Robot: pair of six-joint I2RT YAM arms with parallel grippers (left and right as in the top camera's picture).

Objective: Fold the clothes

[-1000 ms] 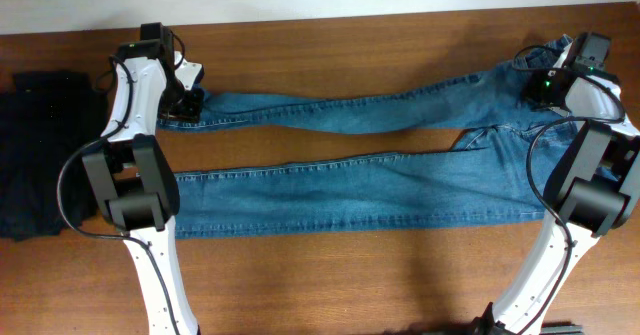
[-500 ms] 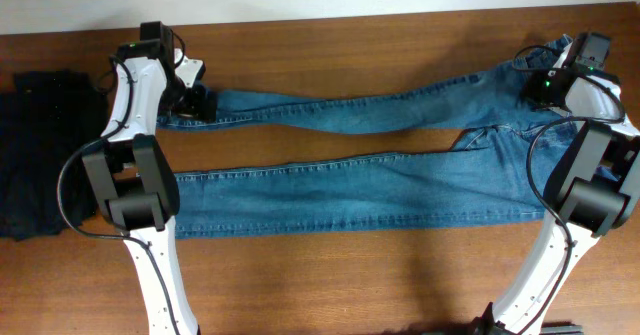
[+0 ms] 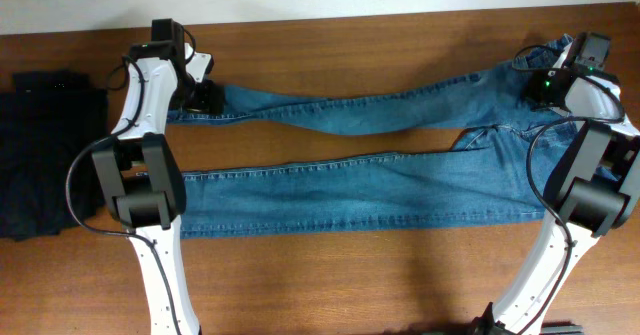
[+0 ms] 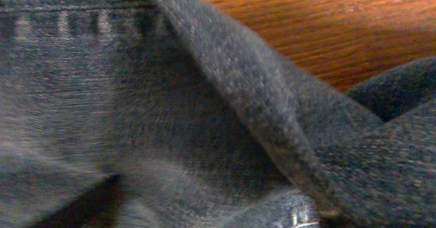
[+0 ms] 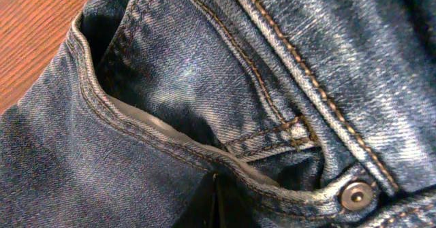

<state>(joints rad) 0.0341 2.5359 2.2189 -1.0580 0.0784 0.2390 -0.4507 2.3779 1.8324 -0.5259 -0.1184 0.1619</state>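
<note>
Left arm (image 3: 150,75) shifted right, over jeans (image 3: 400,180) hem.

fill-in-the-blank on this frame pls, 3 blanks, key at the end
1. The right gripper is at the ___ end of the jeans.
2. In the overhead view, the left gripper is at the end of the ___ leg.
3. The folded pile at the left edge of the table is ___ in colour.
Missing words: waistband; upper; black.

jeans (image 4: 170,119) blurred close-up; left gripper (image 3: 208,97) jaws hidden
</note>
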